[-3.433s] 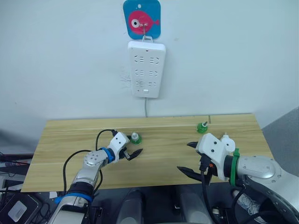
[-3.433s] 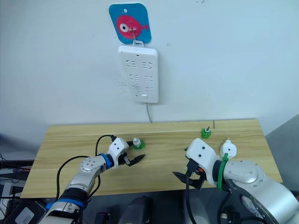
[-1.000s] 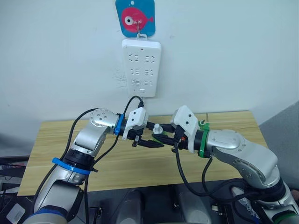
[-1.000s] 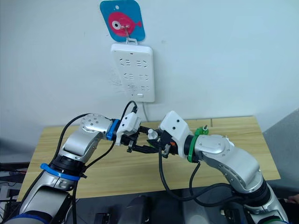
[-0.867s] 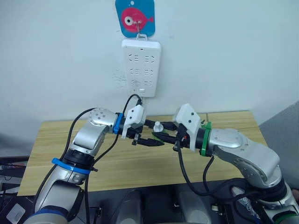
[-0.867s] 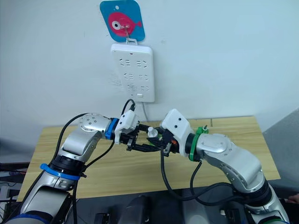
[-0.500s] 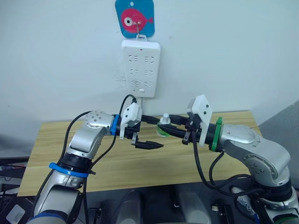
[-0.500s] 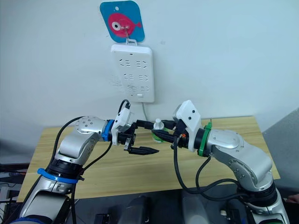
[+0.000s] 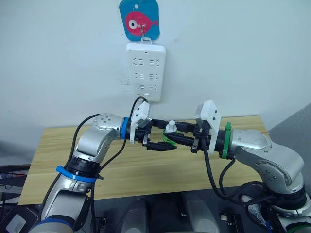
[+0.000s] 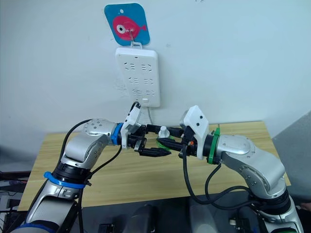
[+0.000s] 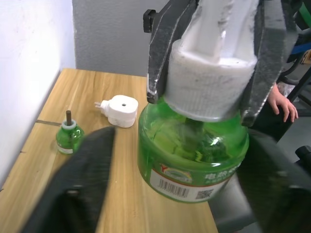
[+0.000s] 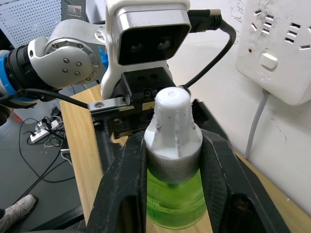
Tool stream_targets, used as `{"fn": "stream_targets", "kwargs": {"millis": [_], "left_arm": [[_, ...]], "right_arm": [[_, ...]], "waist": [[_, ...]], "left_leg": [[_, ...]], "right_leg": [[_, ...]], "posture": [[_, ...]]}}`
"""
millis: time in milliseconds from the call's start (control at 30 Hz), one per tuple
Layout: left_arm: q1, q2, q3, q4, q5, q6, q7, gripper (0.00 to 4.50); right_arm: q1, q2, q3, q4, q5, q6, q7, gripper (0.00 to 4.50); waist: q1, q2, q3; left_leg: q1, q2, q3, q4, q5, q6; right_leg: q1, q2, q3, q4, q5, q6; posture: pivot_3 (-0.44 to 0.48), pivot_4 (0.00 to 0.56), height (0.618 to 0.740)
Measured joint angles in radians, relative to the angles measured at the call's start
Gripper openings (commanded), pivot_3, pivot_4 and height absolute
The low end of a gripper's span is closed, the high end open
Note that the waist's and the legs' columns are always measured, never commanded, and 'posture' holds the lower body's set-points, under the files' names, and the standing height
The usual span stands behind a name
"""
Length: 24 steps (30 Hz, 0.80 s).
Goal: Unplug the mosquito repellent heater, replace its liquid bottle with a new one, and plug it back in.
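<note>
A green liquid bottle [image 11: 192,158] with a white cap [image 12: 172,131] hangs above the table. My right gripper [image 12: 172,150] is shut on that cap. My left gripper [image 10: 159,140] faces it from the other side, its jaws standing apart on either side of the green body, with a small gap still showing. The mosquito repellent heater [image 11: 119,109], white with a round hole and prongs, lies unplugged on the table. A second small green bottle [image 11: 68,136] with a bare wick stands near it.
The white power strip [image 9: 146,72] hangs on the wall from a blue fish hook [image 9: 141,19], above the wooden table [image 9: 63,160]. A person's hand [image 11: 282,104] shows beyond the table's far end.
My left gripper has moved in toward the bottle and its wide jaws have narrowed around the green body. The right gripper has closed on the cap and moved up and across.
</note>
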Motion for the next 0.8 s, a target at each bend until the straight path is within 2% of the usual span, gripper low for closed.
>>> {"fn": "stream_targets", "kwargs": {"millis": [33,67,333,533,567,667,800], "left_arm": [[0.0,-0.007,0.0,-0.001,0.0,0.0,0.003,2.4],[0.0,-0.013,0.0,-0.001,0.0,0.0,0.008,2.29],[0.027,-0.019,0.003,-0.03,0.0,-0.013,0.024,2.29],[0.055,-0.006,-0.036,-0.055,0.012,-0.128,-0.047,2.29],[0.055,-0.007,-0.041,-0.055,0.014,-0.145,-0.049,2.29],[0.057,-0.006,-0.041,-0.058,0.014,-0.164,-0.047,2.29],[0.076,0.007,-0.04,-0.077,0.016,-0.174,-0.028,2.29]], "right_arm": [[0.0,-0.001,-0.005,0.0,-0.001,0.0,-0.003,1.1],[0.0,-0.001,-0.008,0.0,-0.001,0.0,-0.003,1.1],[-0.002,-0.024,-0.001,0.011,-0.004,-0.024,0.034,1.1],[-0.144,-0.197,0.094,0.154,-0.022,-0.153,0.402,1.1],[-0.184,-0.211,0.116,0.196,-0.032,-0.176,0.473,1.1],[-0.229,-0.213,0.144,0.265,-0.048,-0.216,0.556,1.1],[-0.247,-0.213,0.148,0.301,-0.039,-0.211,0.606,2.54]], "waist": [[0.0,0.0,0.0],[0.0,0.0,-0.001],[0.0,0.0,-0.001],[0.0,0.0,-0.002],[0.0,-0.001,-0.002],[0.0,-0.001,-0.003],[0.001,-0.001,-0.003]], "left_leg": [[0.0,0.0,0.0,0.0,0.0,0.0],[0.0,0.0,0.0,0.001,0.0,0.0],[0.0,0.0,0.0,0.005,0.0,0.0],[0.002,-0.001,0.001,0.01,-0.001,0.005],[0.002,-0.001,0.001,0.01,-0.001,0.005],[0.002,-0.001,0.001,0.011,0.0,0.006],[0.001,-0.001,0.0,0.01,0.001,0.003]], "right_leg": [[0.0,0.0,0.0,0.0,0.0,0.0],[0.0,0.0,0.0,0.001,0.0,0.0],[0.0,0.0,0.001,0.006,0.0,0.0],[0.002,0.0,0.002,0.008,0.002,0.0],[0.002,0.0,0.002,0.008,0.002,-0.001],[0.002,0.0,0.001,0.009,0.003,-0.001],[0.001,0.0,0.001,0.009,0.003,-0.001]], "posture": [[-0.142,0.188,0.74],[-0.142,0.188,0.74],[-0.148,0.177,0.74],[-0.127,0.174,0.74],[-0.118,0.172,0.74],[-0.114,0.172,0.74],[-0.117,0.177,0.74]]}}
